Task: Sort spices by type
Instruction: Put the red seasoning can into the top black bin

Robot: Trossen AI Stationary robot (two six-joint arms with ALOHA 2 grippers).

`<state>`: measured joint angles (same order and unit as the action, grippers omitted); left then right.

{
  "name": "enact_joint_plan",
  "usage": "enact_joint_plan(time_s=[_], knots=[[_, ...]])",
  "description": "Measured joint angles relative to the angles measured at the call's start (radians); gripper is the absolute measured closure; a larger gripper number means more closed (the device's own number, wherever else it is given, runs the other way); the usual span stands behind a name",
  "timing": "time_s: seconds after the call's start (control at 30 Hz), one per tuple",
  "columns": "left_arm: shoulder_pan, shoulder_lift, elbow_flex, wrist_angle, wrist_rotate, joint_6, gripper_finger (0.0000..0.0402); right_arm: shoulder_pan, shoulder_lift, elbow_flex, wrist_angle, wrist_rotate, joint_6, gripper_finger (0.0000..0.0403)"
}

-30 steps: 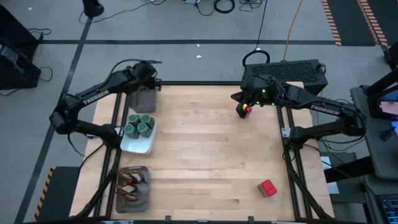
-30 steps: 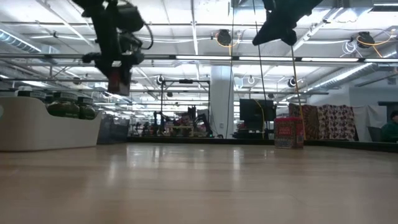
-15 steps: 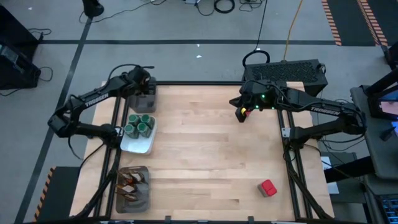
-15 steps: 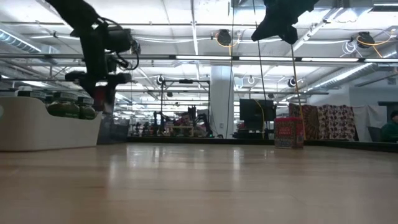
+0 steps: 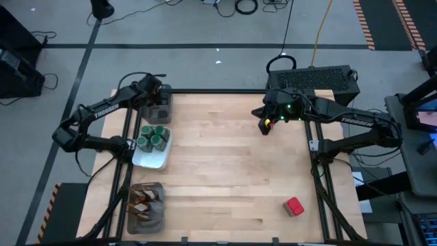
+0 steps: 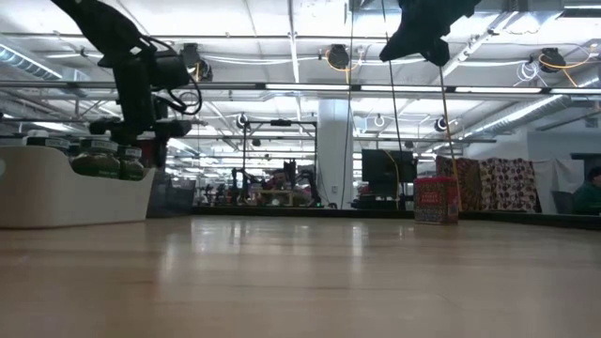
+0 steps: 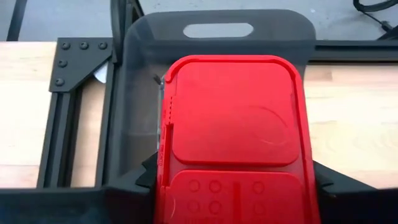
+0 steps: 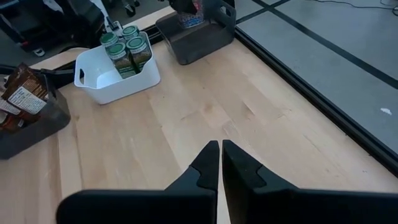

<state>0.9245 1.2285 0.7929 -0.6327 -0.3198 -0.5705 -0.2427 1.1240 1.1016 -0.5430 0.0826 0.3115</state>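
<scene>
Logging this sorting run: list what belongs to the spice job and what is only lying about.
Job:
- red box in left gripper, over grey tray
- red box on table
- green-lidded jars
- sachets
- white dish
- sachet tray

Lying about:
- right gripper, shut, idle

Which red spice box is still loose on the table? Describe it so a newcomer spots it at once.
Start at the light wooden table and go to its near corner on the right arm's side. There a small red cube-like box stands alone on bare wood, far from the white dish of green-lidded jars and the grey trays opposite.
</scene>
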Motion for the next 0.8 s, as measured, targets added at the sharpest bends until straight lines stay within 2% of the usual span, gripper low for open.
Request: enact_joint_plan(time_s=[0.53, 0.7, 0.8], knots=[[0.044, 0.014, 0.0, 0.084, -0.026, -0.022, 0.02, 0.057, 0.0, 0.0, -0.007, 0.0, 0.017, 0.0403], [0.046, 0.024, 0.0, 0.141, 0.055, -0.023, 0.02, 0.068, 0.0, 0.0, -0.007, 0.001, 0.018, 0.0403], [0.037, 0.041, 0.0, 0.153, 0.057, -0.026, 0.02, 0.068, 0.0, 0.0, -0.007, 0.003, 0.022, 0.0403]])
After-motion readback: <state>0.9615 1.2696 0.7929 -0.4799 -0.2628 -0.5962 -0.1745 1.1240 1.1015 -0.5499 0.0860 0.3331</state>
